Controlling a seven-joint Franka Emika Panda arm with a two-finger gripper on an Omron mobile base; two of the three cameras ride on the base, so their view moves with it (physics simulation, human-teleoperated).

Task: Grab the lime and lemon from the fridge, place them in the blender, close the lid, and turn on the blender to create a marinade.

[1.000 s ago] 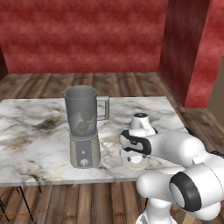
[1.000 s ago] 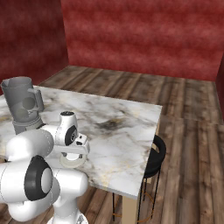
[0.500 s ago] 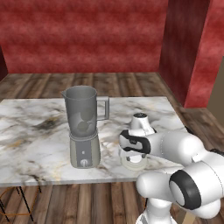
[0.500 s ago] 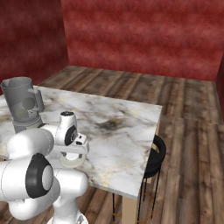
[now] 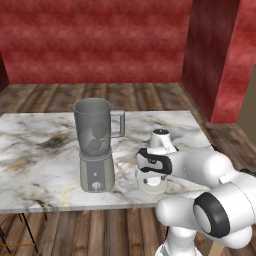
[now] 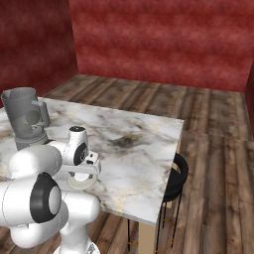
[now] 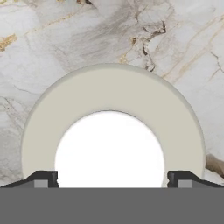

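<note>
The blender (image 5: 96, 150) (image 6: 26, 119) stands on the marble table, its smoky jar open at the top. Two small round fruits (image 5: 95, 139) show dimly through the jar wall. Their colours are too muted to tell lime from lemon. The round white lid (image 5: 152, 186) (image 6: 82, 183) (image 7: 109, 89) lies flat on the table to the right of the blender. My gripper (image 5: 152, 178) (image 6: 82, 174) (image 7: 112, 179) points straight down just above it. It is open, with one fingertip (image 7: 46, 178) on each side of the lid's raised white centre. The fridge is out of view.
The marble table (image 5: 35, 165) (image 6: 139, 129) ends close in front of my base and to the right of the lid. A black stool (image 6: 176, 173) stands at its right edge. Another stool's legs (image 5: 20, 227) show under the front left. Red walls and wood floor lie behind.
Almost nothing. The hand has eased down slightly over the lid. The blender and the lid stay where they were.
</note>
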